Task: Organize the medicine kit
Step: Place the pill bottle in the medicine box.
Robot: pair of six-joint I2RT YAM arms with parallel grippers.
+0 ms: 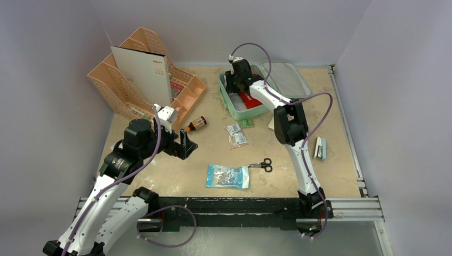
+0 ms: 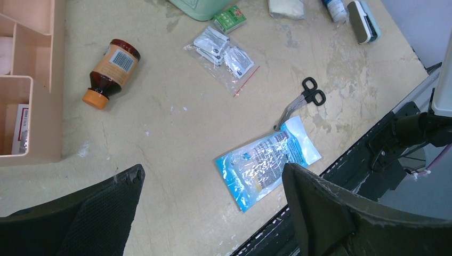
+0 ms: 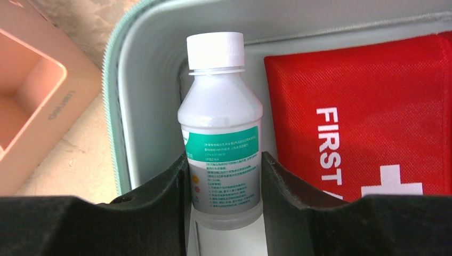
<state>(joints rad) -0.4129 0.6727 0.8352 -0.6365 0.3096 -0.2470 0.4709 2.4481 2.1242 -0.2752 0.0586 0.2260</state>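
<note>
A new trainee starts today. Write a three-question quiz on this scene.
1. True or false: the right gripper is shut on the white bottle.
2. Which thing is inside the medicine kit beside the red pouch? A scissors, B white bottle, C brown bottle.
3. Fill in: the left gripper holds nothing; its jaws stand ___.
Key: 1 true; 2 B; 3 open.

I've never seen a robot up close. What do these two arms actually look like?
The left arm and right arm are slim white tubes joined by chunky black housings. A thin purple cable loops loosely along each. Each arm ends in two broad, matte black jaws with finely textured faces. Both are bolted to a black rail.
</note>
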